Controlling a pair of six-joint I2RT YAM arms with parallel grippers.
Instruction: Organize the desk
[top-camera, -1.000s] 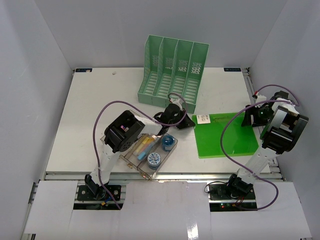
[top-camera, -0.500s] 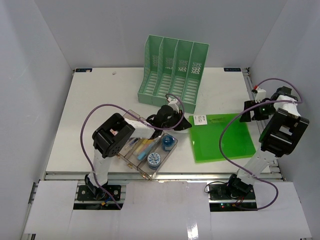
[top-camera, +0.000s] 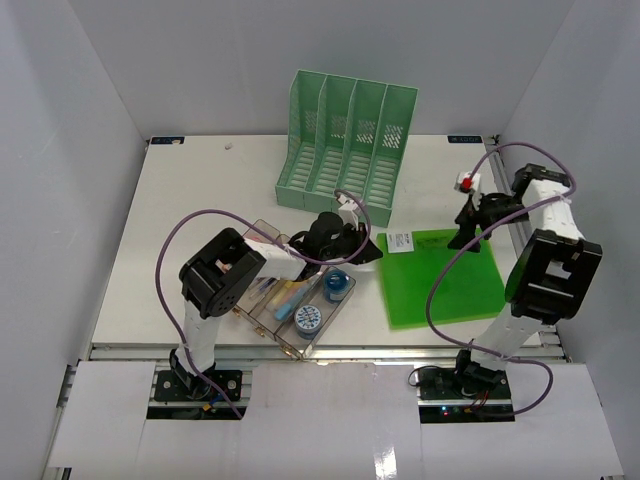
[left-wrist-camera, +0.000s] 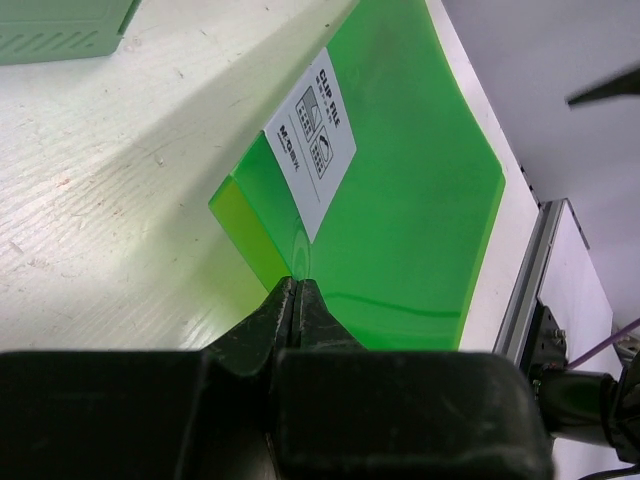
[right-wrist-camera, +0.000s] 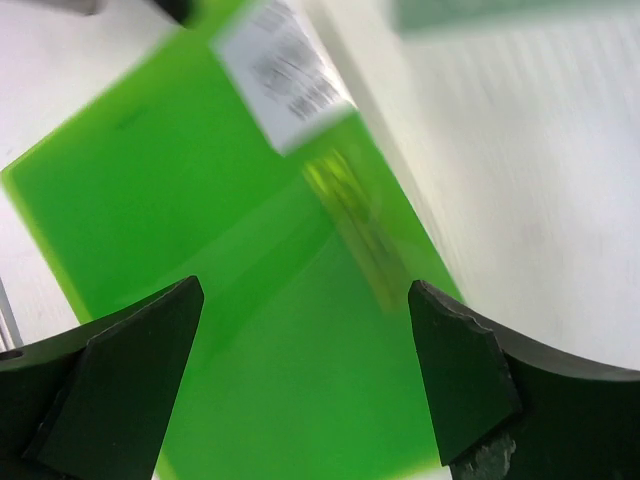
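While the left hand (left-wrist-camera: 296, 292) pinches the folder (top-camera: 445, 280), the right hand (right-wrist-camera: 305, 290) hangs open above it.
Left fingers are clamped shut on the green folder's left edge, just beside its white label (top-camera: 404, 240); the right hand's fingers are spread wide over the folder's back right corner, holding nothing. The folder lies right of centre on the white desk (top-camera: 200, 200), which spans the space between the grey walls. A clear tray (top-camera: 272, 335) sits near the desk's front edge, left of centre, and a green rack (top-camera: 345, 150) stands mid-way along the back edge.
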